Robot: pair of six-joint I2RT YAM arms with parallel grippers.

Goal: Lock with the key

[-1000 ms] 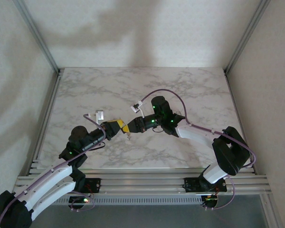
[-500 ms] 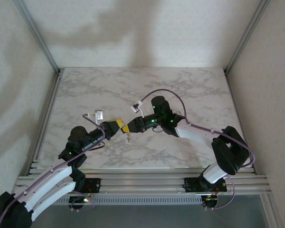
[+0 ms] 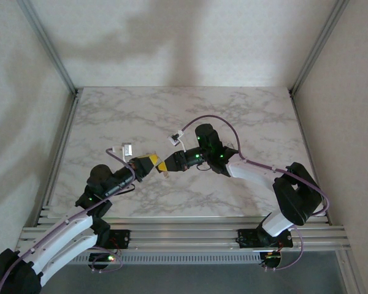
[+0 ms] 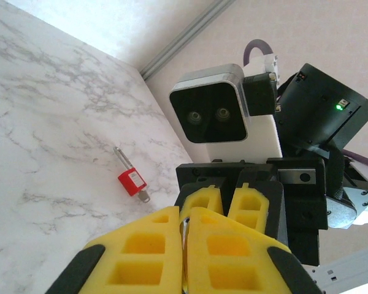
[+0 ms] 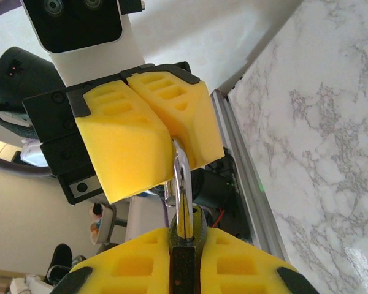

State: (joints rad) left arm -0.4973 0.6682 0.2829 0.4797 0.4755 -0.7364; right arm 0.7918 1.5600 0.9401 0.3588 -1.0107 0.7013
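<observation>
Top external: shows the left claw [image 3: 148, 163] and the right claw [image 3: 164, 166] nose to nose, raised over the middle of the marble counter [image 3: 245, 116].

From the right wrist, finds the right claw [image 5: 185, 242] pressed shut on the body of a padlock [image 5: 188, 228]. Follows the steel shackle [image 5: 183, 177] straight up into the left claw [image 5: 172, 146], likewise pinched shut on it.

From the left wrist, confirms the same: left claw [image 4: 185, 223] with pads together on a thin sliver of metal, right claw [image 4: 229, 199] facing it, touching or nearly so. Cannot tell from any angle whether seated or sprung at the shackle's hidden end.

Spots what looks like a second padlock, red, lying flat on the counter [image 4: 49, 92], well apart from both claws and from the padlock.

Reads as early in the task, then: padlock lifted and shared between two grips, a key up with it, nothing turned.

Left to do, by this reading: free one claw, take hold of the key, turn. Probably means leaving the padlock to a single grip first, and risks a slip or swing at the handover.
</observation>
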